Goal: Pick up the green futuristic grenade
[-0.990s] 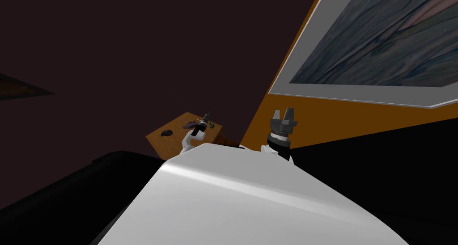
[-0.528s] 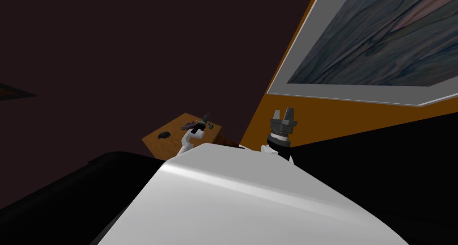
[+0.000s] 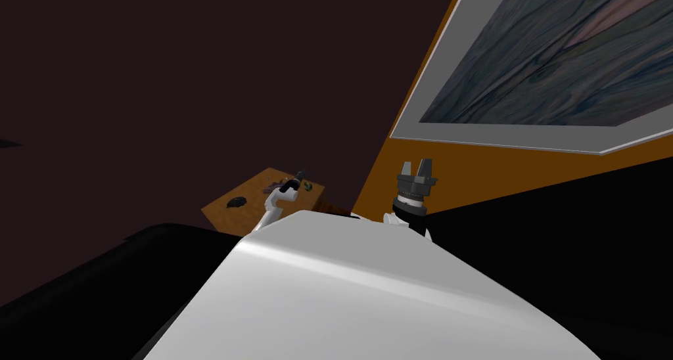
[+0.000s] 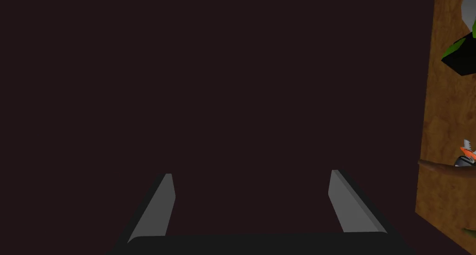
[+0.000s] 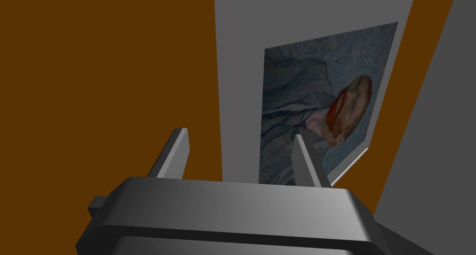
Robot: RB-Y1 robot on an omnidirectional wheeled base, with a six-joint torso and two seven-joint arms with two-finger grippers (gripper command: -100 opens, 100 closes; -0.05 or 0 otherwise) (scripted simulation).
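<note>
Dark ground [image 3: 197, 80]: a wide, flat, maroon-black expanse that lay open to the left of the table and beyond it.
Orange wall [image 3: 473, 172]: it closed the room on the right, and its foot ran down close to the table's far right corner.
Table [image 3: 253, 188]: brown with a wood grain, standing just ahead of me. In the left wrist view its straight edge ran along one side, with bare dark ground past it.
Left gripper [image 4: 251, 173]: its fingers stood wide apart and held nothing. It hung over the table's far side and looked out past the edge at the dark ground.
Right gripper [image 5: 241, 133]: its fingers were spread and empty. It was held up to the right of the table, well apart from it.
Green grenade [image 4: 458, 54]: green and black, faceted, lying on the table near the edge, off to the side of the left gripper and outside its fingers.
Dark lump [image 3: 235, 202]: it lay on the table's left part, well apart from the grenade.
Orange-and-grey thing [image 4: 466, 154]: small, lying on the table near the edge, apart from the grenade.
</note>
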